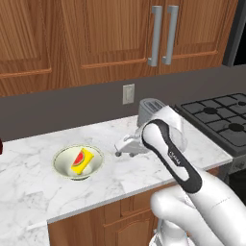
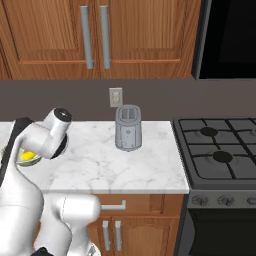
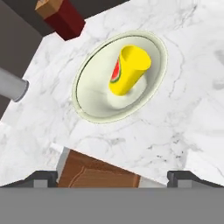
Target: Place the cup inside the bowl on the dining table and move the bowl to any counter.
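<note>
One spread-jawed, empty gripper [image 3: 112, 178] above one counter [image 3: 183, 113], one bowl [image 3: 94, 107], one cup [image 3: 127, 70] inside.

From the right side, the arm [image 2: 37, 140] covers most of the bowl [image 2: 22, 161] near the counter's [image 2: 125, 165] left end; only a yellow sliver of the cup [image 2: 28, 156] peeks out. The stove [image 1: 221, 120] runs off frame.
</note>
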